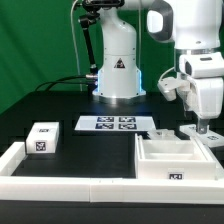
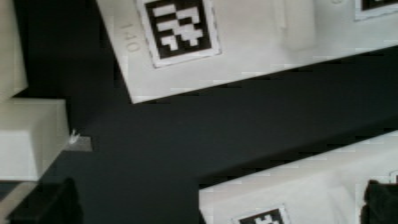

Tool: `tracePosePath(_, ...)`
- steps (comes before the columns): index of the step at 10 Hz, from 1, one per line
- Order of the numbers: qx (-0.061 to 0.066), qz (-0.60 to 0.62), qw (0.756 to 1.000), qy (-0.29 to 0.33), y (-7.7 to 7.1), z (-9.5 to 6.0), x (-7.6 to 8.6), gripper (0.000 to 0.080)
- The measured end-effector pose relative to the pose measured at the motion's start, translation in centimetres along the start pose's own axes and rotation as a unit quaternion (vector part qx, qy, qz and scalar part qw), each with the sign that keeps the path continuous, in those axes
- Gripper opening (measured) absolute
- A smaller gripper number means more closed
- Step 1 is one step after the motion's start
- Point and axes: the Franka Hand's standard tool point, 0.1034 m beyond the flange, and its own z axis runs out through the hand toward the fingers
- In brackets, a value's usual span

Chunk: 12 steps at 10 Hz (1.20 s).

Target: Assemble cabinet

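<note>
Single Panda arm, one moment logged from my remote station. The gripper hung low at the exterior view's right, just behind the cabinet body, fingers pointing down over some small white parts on the black table. The fingers were wide apart: the exterior view showed them as one thin dark stub, but the wrist view showed a fingertip at each bottom corner. I could not tell if it touched those parts.

The cabinet body sat open side up near the front at the exterior view's right, its tagged wall toward the camera. My read was that it lay that way so its hollow stayed reachable from above. It sat close against the border rail, probably as a stop so pushes would not slide it.

One drawer block was well apart, at the exterior view's left, tag showing and untouched. The marker board lay flat between the two, in front of the arm base.

The wrist view showed a tagged white face and another tagged white piece with dark table between them; I could not say which parts these were.

My judgement was early stage: nothing inserted, parts loose.
</note>
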Motion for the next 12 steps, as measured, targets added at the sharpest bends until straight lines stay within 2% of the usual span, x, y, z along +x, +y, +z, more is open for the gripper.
tracePosePath(2, -0.002, -0.021, 1.0, 0.001, -0.1, 0.1, -0.1, 0.0797)
tracePosePath(3, -0.011, -0.054, 0.998, 0.006, -0.2, 0.2, 0.0, 0.0797)
tracePosePath(5, -0.021, -0.092, 0.995, 0.015, -1.1, 0.6, 1.2, 0.0797)
tracePosePath(7, -0.019, -0.123, 0.992, 0.014, -2.0, 1.0, 2.5, 0.0797)
tracePosePath(11, -0.021, -0.133, 0.991, 0.013, -1.6, 1.0, 1.2, 0.0797)
tracePosePath(12, -0.019, -0.135, 0.99, 0.015, -2.1, 1.2, 1.5, 0.0797)
